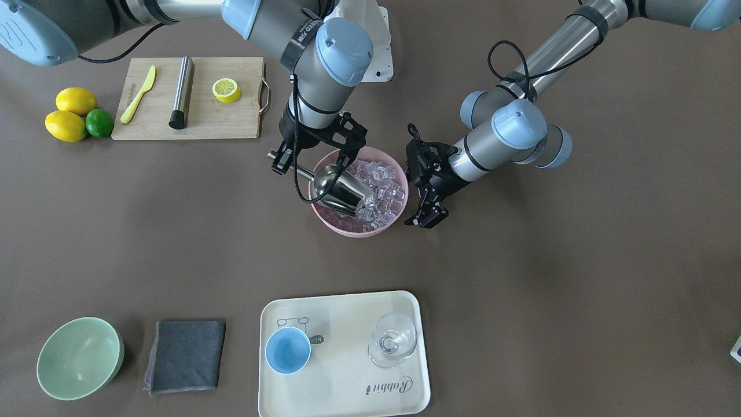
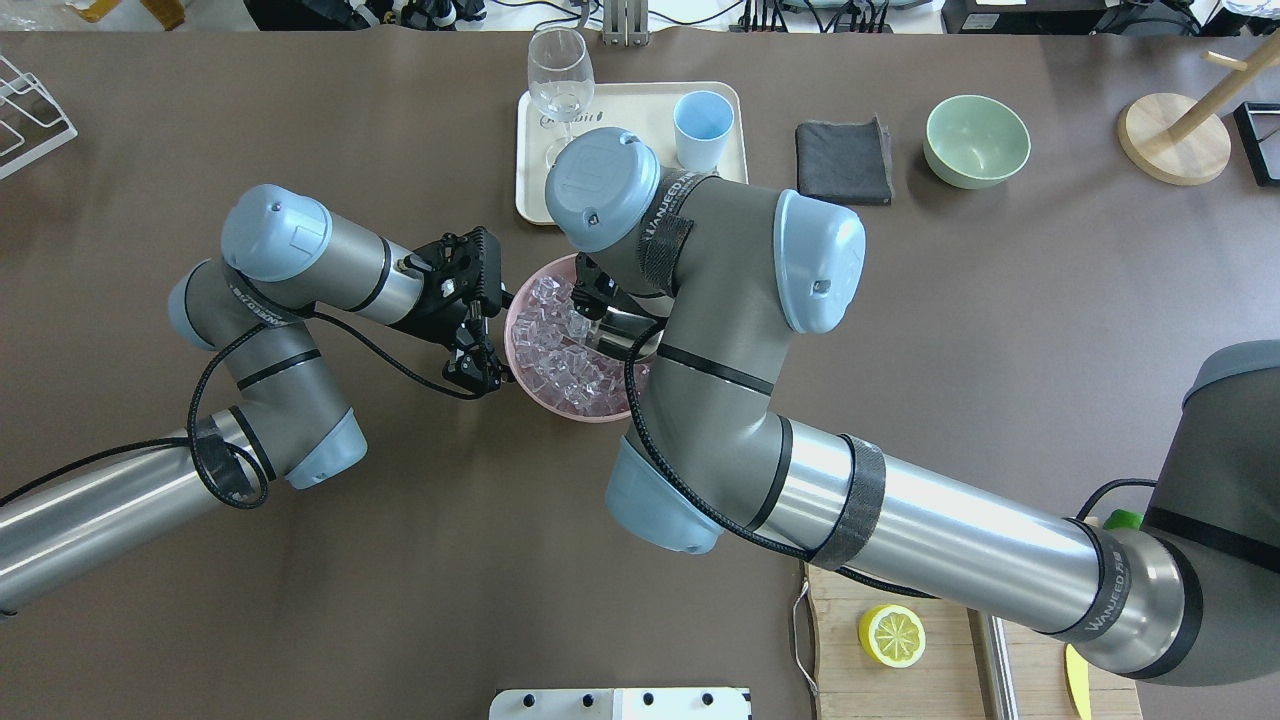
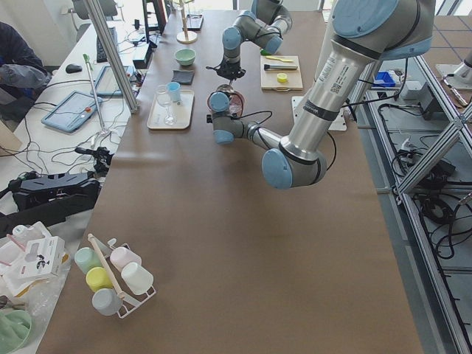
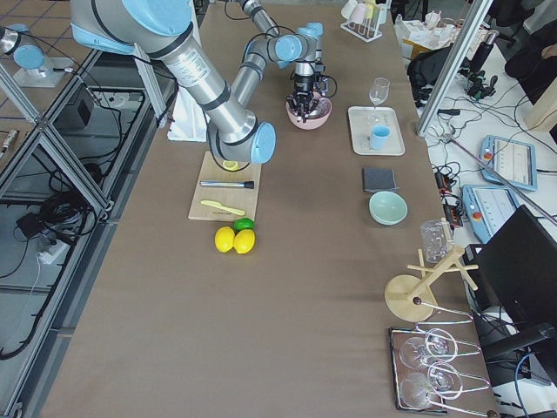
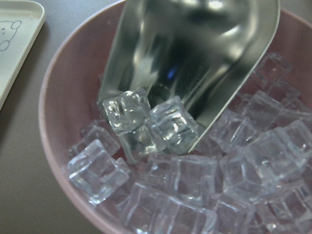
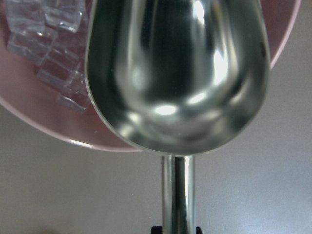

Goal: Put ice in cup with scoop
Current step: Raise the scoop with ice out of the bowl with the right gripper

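Long brown table (image 3: 221, 243), metal frame rails (image 3: 435, 147) alongside, bright even light

A robotics lab: aluminium framing (image 3: 435, 147); cables (image 3: 44, 158); tablets (image 3: 74, 110) on operators' desks.

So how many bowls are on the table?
2: a pink bowl of ice mid-table under the scoop, and a green bowl beside the grey cloth.
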You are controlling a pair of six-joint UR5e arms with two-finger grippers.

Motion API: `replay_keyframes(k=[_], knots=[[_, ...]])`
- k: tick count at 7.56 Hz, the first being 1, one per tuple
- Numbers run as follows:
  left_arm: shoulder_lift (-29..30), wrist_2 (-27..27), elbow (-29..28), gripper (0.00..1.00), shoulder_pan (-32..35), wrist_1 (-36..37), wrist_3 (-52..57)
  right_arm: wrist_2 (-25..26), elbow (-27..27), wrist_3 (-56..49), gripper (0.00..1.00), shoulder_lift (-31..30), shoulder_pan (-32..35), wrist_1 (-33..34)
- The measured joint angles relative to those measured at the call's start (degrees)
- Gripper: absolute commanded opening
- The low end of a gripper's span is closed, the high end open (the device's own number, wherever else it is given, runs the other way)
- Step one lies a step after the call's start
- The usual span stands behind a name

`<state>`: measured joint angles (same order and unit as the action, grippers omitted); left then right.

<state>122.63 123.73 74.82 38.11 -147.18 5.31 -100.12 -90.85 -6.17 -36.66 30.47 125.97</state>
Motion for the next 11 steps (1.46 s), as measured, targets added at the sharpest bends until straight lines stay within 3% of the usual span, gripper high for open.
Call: replay_keyframes(k=[5,11], knots=[[0.79,0.34,-0.70,0.98,-0.04,0.36,0.74,-4.29,-6.21,12.66,0.00,-5.14,0.29,-8.00],[0.96,0.28,-0.99,0.98,-0.05,0.39,0.82,-4.53,-13.28,29.75,0.00,-11.12,0.38,-21.81]])
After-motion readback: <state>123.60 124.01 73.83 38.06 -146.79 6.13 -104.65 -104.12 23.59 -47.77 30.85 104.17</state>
